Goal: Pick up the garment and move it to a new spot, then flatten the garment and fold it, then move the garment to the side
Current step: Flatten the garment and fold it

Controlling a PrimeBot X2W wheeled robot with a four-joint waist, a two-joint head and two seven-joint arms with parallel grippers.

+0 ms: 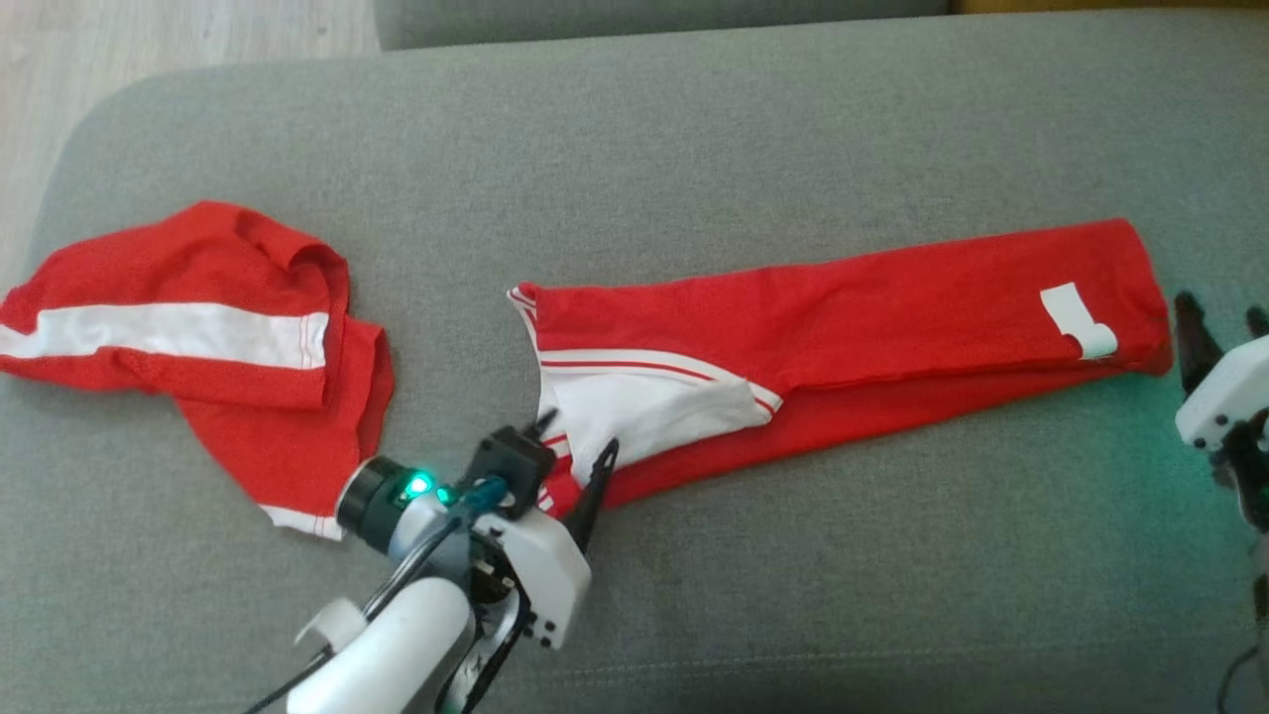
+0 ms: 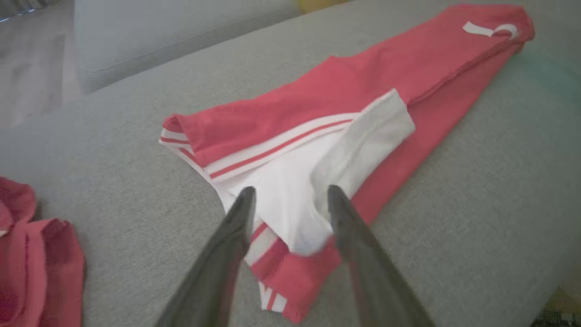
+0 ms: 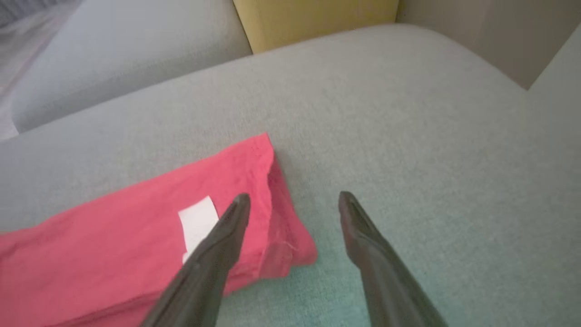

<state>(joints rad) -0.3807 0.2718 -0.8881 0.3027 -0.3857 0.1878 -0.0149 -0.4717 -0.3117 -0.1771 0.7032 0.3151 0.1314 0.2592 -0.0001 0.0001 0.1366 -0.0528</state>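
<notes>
We see the red garment, with white and red striped trim, lying folded into one long strip across the grey sofa cushion, running from the middle out to the right. A white label sits near its right end. The left gripper hovers over the strip's left end, its fingers apart above the white panel and clamped on nothing. The right gripper sits just beside the right end, fingers likewise spread and empty. A second red garment with a white band lies crumpled at the cushion's left, apart from the strip.
</notes>
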